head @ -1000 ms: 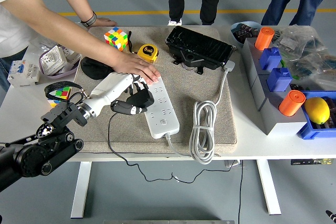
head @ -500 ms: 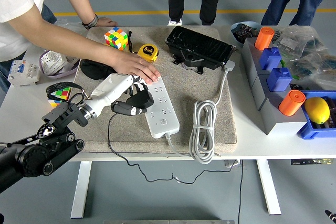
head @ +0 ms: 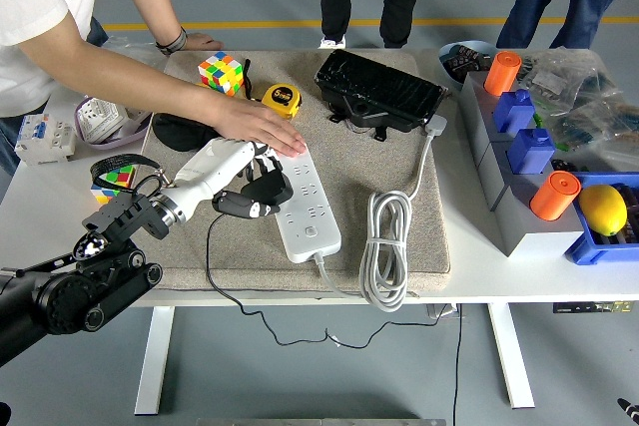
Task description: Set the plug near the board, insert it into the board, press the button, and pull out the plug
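Head view, for you at the controls: your left hand [head: 232,169], white-shelled on a black arm, reaches in from the desk's near left corner over the tan felt mat [head: 419,236]. Its fingers [head: 262,162] are curled around the black plug [head: 252,197], which sits against the left long edge of the white power strip board [head: 306,202], about midway along it. Whether the prongs are seated in a socket you cannot tell; the hand covers the contact. The plug's thin black cord [head: 215,266] runs toward the desk's near edge and hangs off it.

A person's hand [head: 262,127] comes from the far left side and lies flat on the far end of the board, pressing on it, just beside your fingers.

The board lies lengthwise on the mat, slightly angled, its coiled white cable [head: 387,251] to the right near the desk's near edge.

Behind, toward the far edge: a multicoloured puzzle cube [head: 222,74], a yellow tape measure [head: 282,100], a black plastic tray [head: 379,90]. At the right edge stand grey and blue bins with two orange cylinders [head: 554,196] and a yellow lemon [head: 603,210].
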Tool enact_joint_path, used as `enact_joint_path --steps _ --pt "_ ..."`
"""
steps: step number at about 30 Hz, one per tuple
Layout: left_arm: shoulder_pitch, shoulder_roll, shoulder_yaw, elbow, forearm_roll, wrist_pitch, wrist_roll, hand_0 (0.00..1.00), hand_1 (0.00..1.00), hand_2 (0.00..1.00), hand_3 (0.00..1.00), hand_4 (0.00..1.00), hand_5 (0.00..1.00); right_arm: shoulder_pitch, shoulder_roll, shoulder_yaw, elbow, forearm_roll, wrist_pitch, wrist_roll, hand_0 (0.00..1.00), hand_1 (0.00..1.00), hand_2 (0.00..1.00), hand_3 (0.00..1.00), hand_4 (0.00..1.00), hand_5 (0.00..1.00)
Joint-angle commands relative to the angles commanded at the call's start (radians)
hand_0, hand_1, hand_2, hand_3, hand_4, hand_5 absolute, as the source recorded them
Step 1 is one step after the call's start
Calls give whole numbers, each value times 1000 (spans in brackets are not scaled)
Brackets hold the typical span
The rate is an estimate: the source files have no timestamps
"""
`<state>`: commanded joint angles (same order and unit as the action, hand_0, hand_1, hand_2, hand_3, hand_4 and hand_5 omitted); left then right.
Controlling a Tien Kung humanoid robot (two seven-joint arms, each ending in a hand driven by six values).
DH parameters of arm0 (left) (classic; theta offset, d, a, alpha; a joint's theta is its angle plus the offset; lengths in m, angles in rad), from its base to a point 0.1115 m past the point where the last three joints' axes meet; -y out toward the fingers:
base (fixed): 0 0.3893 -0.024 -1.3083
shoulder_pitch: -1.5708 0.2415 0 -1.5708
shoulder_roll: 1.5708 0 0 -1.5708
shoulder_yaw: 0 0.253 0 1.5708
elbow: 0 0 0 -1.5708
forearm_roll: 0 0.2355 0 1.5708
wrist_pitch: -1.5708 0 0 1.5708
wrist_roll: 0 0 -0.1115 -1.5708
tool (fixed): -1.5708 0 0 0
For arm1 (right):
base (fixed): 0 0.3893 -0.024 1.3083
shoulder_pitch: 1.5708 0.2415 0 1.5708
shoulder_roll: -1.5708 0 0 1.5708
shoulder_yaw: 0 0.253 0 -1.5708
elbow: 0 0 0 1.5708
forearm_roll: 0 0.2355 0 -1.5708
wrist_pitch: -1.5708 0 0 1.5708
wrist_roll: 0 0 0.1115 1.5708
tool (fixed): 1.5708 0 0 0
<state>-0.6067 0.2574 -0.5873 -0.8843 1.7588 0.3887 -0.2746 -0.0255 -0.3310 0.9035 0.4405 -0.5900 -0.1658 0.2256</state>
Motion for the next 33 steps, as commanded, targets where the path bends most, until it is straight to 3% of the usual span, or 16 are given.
enact_joint_path --steps 33 --pt "-5 6 1 3 42 -10 29 339 407 454 543 866 2 3 0 7 8 -5 -3 4 598 604 590 549 917 321"
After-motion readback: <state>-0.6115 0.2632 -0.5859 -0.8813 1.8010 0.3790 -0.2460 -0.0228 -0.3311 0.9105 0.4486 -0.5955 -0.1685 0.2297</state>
